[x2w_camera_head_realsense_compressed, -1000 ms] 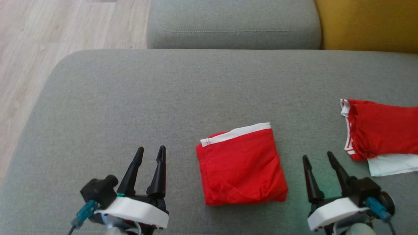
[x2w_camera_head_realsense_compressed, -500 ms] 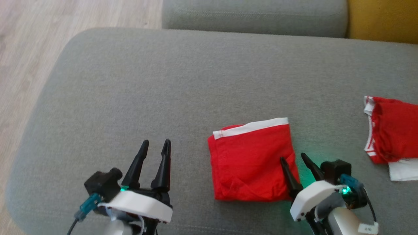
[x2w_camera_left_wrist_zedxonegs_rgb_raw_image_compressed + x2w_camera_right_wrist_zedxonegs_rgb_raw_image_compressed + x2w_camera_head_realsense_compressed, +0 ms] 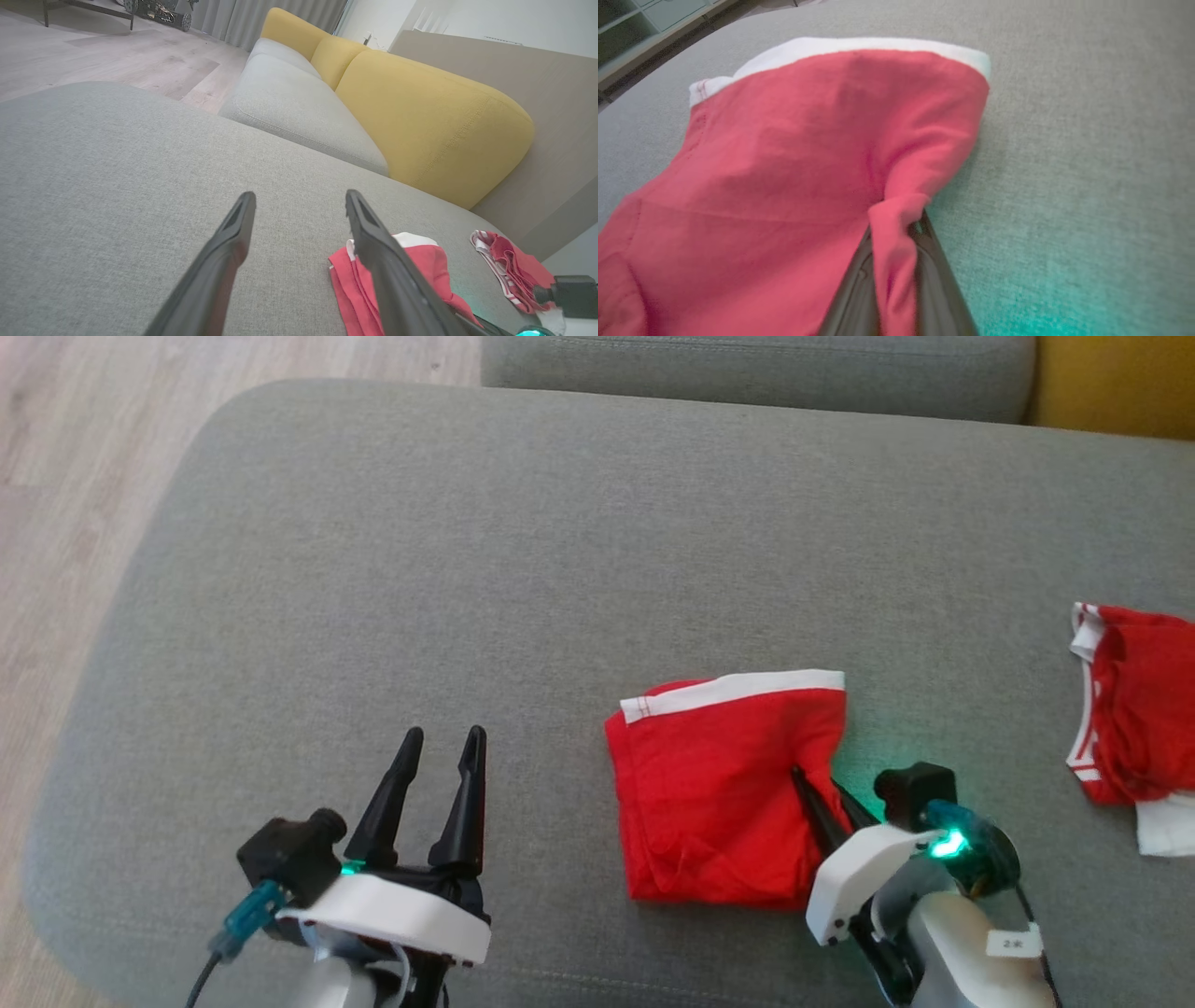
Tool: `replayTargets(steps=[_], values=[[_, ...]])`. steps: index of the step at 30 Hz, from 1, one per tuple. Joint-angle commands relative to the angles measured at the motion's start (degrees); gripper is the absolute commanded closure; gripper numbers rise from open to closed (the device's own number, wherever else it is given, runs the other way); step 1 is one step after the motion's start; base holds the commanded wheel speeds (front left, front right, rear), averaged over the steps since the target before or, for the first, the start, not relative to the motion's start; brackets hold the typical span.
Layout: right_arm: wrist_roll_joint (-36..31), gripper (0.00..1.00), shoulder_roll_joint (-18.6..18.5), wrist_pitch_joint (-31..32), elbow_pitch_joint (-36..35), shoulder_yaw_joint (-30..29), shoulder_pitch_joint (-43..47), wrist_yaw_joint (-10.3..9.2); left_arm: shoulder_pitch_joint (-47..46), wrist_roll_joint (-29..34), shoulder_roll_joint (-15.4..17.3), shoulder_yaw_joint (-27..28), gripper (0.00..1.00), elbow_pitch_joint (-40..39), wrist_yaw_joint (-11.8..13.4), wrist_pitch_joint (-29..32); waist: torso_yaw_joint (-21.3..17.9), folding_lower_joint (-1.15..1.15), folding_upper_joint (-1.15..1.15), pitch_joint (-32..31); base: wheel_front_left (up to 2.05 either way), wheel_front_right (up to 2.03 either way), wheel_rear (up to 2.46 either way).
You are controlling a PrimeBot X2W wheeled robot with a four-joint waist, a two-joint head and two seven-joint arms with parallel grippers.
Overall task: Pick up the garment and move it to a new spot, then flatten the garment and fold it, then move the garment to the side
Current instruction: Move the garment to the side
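Note:
A folded red garment (image 3: 719,784) with a white band lies on the grey sofa cushion (image 3: 523,569), right of centre. My right gripper (image 3: 817,782) is shut on the garment's right edge; in the right wrist view a pinch of red cloth (image 3: 896,233) sits between the dark fingers (image 3: 934,284). My left gripper (image 3: 441,739) hovers open above the cushion to the left of the garment, holding nothing. In the left wrist view its fingers (image 3: 224,252) spread over the cushion, with the garment (image 3: 420,261) at the lower right.
A second red and white garment (image 3: 1134,728) lies crumpled at the cushion's right edge. A grey seat (image 3: 747,373) and yellow backrest (image 3: 420,121) stand beyond. Wooden floor (image 3: 75,448) lies to the left, past the cushion's rounded edge.
The camera shifted. My right gripper moved left onto the garment's right edge and went from open to shut on it. The left gripper kept still.

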Motion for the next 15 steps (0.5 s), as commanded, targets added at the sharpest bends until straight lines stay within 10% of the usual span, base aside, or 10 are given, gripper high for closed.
replayTargets(steps=[1,15], values=[[-2.71,1.0,-0.18,-1.52,0.06,0.79,-2.24,-0.05,-3.16,-0.29,-0.1,2.31,0.0,-2.0,-0.08,-0.44,-0.8,0.0,0.0,0.09,0.0,0.0,0.0],[-13.82,1.0,-9.5,-2.47,-7.32,-0.33,-9.4,-0.05,-3.8,0.33,-0.1,3.16,0.0,-3.21,-0.31,-0.44,-8.36,0.0,0.0,1.68,0.0,0.0,0.0]])
